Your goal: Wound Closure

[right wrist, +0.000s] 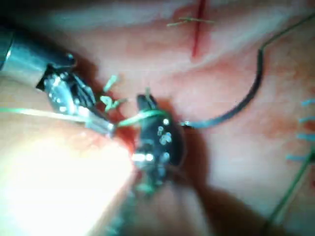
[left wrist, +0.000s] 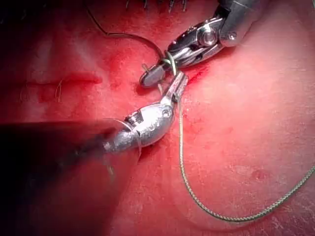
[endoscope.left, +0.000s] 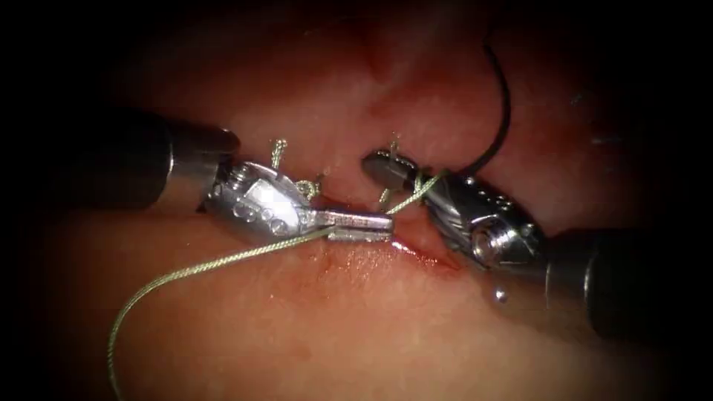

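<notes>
**Two tools meet over the cut, thread wound round one of them**

Two needle drivers face each other across the tissue (endoscope.left: pixel 356 319) as I watch from the console. My left tool (endoscope.left: pixel 375 225) has its jaws pressed together on the green thread (endoscope.left: pixel 223 261), right at the cut (endoscope.left: pixel 416 252), where red fluid (endoscope.left: pixel 427 258) glistens. From that grip the thread trails off to the endoscope view's left in a long slack curve over the tissue; the other way it runs up to my right tool (endoscope.left: pixel 379 169) and wraps round its jaws. I cannot tell whether those jaws are apart or together, nor whether they hold anything.

The dark curved needle (endoscope.left: pixel 499 111) lies free on the tissue to the right of the cut, behind the right tool, held by neither tool; whether its tip is in the tissue I cannot tell. Short cut ends of thread (endoscope.left: pixel 278 154) stand up from earlier stitches close beside both tools.
</notes>
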You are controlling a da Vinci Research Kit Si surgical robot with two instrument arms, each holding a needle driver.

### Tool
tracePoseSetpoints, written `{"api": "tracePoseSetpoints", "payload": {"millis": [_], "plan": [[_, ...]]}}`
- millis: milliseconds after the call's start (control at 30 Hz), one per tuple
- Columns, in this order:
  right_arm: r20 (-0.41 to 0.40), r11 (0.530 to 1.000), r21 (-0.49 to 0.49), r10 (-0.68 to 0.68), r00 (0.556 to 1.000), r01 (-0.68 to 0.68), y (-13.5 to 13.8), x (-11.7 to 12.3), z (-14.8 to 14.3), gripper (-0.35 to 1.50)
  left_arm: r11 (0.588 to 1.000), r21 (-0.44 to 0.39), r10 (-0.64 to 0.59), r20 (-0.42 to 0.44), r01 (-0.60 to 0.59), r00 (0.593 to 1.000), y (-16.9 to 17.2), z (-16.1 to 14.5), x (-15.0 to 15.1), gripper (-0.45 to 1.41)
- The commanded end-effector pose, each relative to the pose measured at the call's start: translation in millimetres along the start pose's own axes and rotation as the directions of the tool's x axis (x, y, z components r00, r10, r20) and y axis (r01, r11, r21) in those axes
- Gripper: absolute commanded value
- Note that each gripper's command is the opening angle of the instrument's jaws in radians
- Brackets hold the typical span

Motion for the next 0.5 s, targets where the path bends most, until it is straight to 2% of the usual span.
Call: {"api": "tracePoseSetpoints", "payload": {"millis": [33, 200, 233, 367, 500], "plan": [[-0.007, 0.999, -0.014, -0.036, 0.999, 0.036, -0.9, 0.2, 0.1, -0.35, 1.000, 0.006, -0.002, 0.000, 0.002, 1.000, -0.3, 0.3, -0.5, -0.45], [-0.003, 0.984, -0.063, -0.165, 0.986, 0.164, -3.4, 0.8, -0.6, -0.35, 1.000, 0.021, -0.014, 0.009, 0.014, 1.000, -1.6, -1.1, 0.1, -0.45], [0.019, 0.966, -0.076, -0.247, 0.969, 0.248, -5.0, 0.8, -0.6, -0.35, 0.999, 0.042, -0.029, 0.022, 0.028, 0.999, -3.1, -2.6, 0.7, -0.45], [0.033, 0.944, -0.090, -0.314, 0.949, 0.316, -6.0, 0.8, -0.7, -0.35, 0.996, 0.070, -0.051, 0.049, 0.048, 0.997, -5.6, -4.1, 0.6, -0.45], [0.055, 0.920, -0.112, -0.372, 0.926, 0.376, -6.4, 0.9, -0.5, -0.35, 0.995, 0.076, -0.078, 0.100, 0.070, 0.992, -8.2, -3.9, -1.1, -0.45]]}}
